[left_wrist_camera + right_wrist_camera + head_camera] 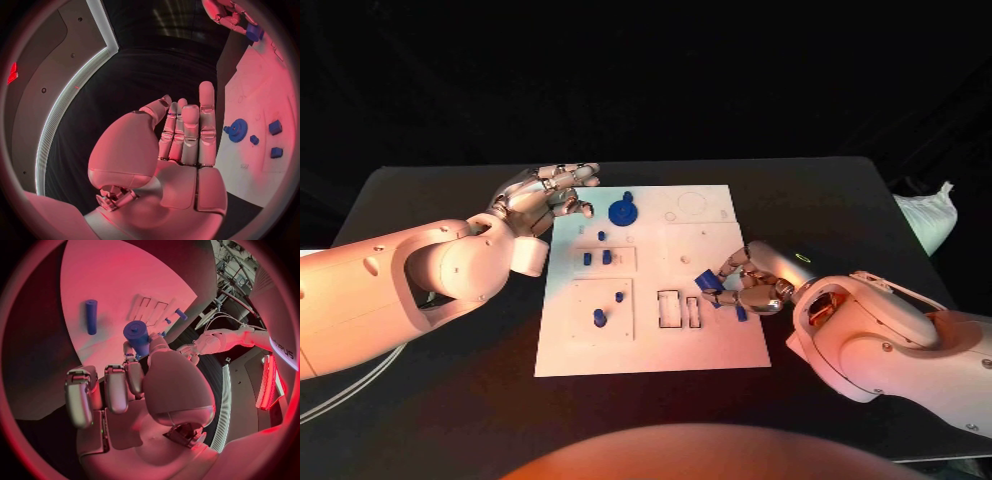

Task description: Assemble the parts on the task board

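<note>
The white task board (661,345) lies in the middle of the black table. My right hand (750,284) is over the board's right edge and pinches a short blue cylinder (711,283) between thumb and finger; the right wrist view shows this cylinder (137,337) upright in my right hand (131,385). A second blue cylinder (741,313) lies flat on the board beside that hand. My left hand (553,195) hovers at the board's far left corner, fingers partly curled and close together, holding nothing. A blue gear (623,212) sits on the board just right of it.
Several small blue pegs (599,317) stand in the board's left half. Two rectangular slots (681,309) lie left of my right hand. A white cloth (927,218) lies at the table's right edge. Bare black table surrounds the board.
</note>
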`<state>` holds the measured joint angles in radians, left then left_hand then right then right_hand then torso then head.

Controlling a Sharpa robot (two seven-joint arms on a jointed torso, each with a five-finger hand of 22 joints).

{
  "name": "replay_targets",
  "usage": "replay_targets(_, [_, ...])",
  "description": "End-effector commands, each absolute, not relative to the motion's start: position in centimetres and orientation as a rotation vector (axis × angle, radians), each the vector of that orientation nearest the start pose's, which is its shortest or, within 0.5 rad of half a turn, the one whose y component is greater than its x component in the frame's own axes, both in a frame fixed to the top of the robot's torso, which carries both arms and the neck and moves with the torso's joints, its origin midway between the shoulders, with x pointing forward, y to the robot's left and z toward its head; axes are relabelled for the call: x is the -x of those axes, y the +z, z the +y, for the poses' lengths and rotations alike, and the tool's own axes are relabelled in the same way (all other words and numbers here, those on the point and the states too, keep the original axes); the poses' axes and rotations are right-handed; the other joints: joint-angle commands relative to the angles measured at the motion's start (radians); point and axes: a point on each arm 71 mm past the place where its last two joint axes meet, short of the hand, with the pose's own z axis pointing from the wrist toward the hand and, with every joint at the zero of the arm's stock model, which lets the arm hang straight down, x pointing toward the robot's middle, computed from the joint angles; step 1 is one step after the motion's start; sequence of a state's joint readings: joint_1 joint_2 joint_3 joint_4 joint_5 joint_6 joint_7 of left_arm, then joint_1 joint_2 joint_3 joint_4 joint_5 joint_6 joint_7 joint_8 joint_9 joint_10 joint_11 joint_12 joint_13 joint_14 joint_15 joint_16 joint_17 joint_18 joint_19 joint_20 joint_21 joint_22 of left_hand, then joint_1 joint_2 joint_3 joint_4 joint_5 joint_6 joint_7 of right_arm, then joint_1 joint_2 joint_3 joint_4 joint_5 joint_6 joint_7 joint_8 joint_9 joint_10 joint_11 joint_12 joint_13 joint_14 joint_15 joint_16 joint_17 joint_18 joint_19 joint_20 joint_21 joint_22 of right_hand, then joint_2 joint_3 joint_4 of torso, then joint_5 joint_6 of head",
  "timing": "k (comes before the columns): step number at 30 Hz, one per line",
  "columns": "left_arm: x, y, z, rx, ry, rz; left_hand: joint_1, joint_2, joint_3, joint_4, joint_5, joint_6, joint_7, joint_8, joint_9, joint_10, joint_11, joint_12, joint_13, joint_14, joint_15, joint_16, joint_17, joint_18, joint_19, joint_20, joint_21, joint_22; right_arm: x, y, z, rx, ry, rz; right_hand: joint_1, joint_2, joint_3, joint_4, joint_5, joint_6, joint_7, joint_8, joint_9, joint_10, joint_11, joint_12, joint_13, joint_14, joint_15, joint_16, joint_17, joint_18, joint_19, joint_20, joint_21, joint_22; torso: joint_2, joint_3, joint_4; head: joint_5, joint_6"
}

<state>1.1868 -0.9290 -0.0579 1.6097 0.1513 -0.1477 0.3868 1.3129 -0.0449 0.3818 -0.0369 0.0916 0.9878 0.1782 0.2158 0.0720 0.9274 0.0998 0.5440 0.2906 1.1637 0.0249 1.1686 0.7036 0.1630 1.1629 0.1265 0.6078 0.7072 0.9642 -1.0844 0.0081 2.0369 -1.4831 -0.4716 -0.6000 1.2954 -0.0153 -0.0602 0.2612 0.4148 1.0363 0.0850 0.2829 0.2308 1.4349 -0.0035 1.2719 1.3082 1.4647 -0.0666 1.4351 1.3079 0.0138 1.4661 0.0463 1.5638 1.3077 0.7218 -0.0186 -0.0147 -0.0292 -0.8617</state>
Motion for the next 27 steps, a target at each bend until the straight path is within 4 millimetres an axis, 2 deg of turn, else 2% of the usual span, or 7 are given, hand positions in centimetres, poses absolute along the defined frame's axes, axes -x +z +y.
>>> replay_targets(1, [-46.5, -18.5, 21.7, 1.269, -1.752, 1.469, -0.010, -0.002, -0.004, -0.001, 0.004, -0.008, -0.002, 0.005, -0.001, 0.006, 0.003, -0.007, -0.001, -0.009, 0.001, -0.004, -0.001, 0.020, -0.006, 0.000, 0.005, -0.001, -35.2, -21.8, -19.2, -0.289, 0.565, 1.919, 0.021, 0.030, -0.003, 0.009, 0.008, 0.013, -0.011, 0.020, 0.040, 0.003, -0.001, -0.005, 0.018, 0.068, -0.005, 0.006, 0.026, -0.012, 0.100, -0.007, 0.002, 0.255, 0.000, -0.0019, 0.0002, 0.004, -0.001])
replay_targets(6, [-46.4, -18.5, 21.5, 1.268, -1.755, 1.471, -0.010, -0.002, -0.004, -0.001, 0.004, -0.008, -0.002, 0.005, -0.001, 0.006, 0.003, -0.007, -0.001, -0.009, 0.001, -0.004, -0.001, 0.020, -0.006, 0.000, 0.005, -0.001, -35.1, -22.5, -17.9, -0.285, 0.574, 2.009, 0.005, 0.028, -0.011, 0.021, 0.011, 0.012, -0.010, 0.021, 0.045, 0.004, 0.000, -0.007, 0.020, 0.068, -0.004, 0.007, 0.027, -0.012, 0.100, -0.006, 0.003, 0.256, 0.000, -0.0022, 0.0009, 0.007, -0.004])
replay_targets(12, [-46.4, -18.5, 21.4, 1.267, -1.757, 1.473, -0.010, -0.002, -0.004, -0.001, 0.004, -0.008, -0.002, 0.005, -0.001, 0.006, 0.003, -0.007, -0.001, -0.009, 0.001, -0.004, -0.001, 0.020, -0.006, 0.000, 0.005, -0.001, -35.0, -22.9, -16.5, -0.290, 0.586, 2.067, -0.035, 0.041, -0.025, 0.028, 0.018, 0.025, -0.015, 0.028, 0.059, 0.010, -0.004, -0.005, 0.028, 0.069, -0.006, 0.011, 0.033, -0.012, 0.101, -0.007, 0.004, 0.258, 0.000, -0.0018, -0.0002, 0.010, -0.004])
replay_targets(17, [-46.4, -18.4, 21.4, 1.267, -1.758, 1.473, -0.010, -0.002, -0.004, -0.001, 0.004, -0.008, -0.002, 0.005, -0.001, 0.006, 0.003, -0.007, -0.001, -0.009, 0.001, -0.004, -0.001, 0.020, -0.006, 0.000, 0.005, -0.001, -35.1, -23.0, -15.9, -0.302, 0.582, 2.074, -0.066, 0.048, -0.039, 0.029, 0.038, 0.032, -0.019, 0.031, 0.069, 0.012, -0.007, -0.010, 0.029, 0.069, -0.009, 0.014, 0.036, -0.013, 0.102, -0.010, 0.004, 0.259, 0.001, -0.0022, -0.0005, 0.011, -0.005])
replay_targets(27, [-46.4, -18.4, 21.4, 1.267, -1.758, 1.473, -0.010, -0.002, -0.004, -0.001, 0.004, -0.008, -0.002, 0.005, -0.001, 0.006, 0.003, -0.007, -0.001, -0.009, 0.001, -0.004, -0.001, 0.020, -0.006, 0.000, 0.005, -0.001, -35.5, -23.2, -14.9, -0.280, 0.565, 2.062, -0.091, 0.047, -0.056, 0.029, 0.038, 0.035, -0.021, 0.031, 0.077, 0.013, -0.009, -0.017, 0.029, 0.069, -0.011, 0.016, 0.039, -0.013, 0.102, -0.012, 0.005, 0.259, 0.002, -0.0003, -0.0011, 0.016, -0.002])
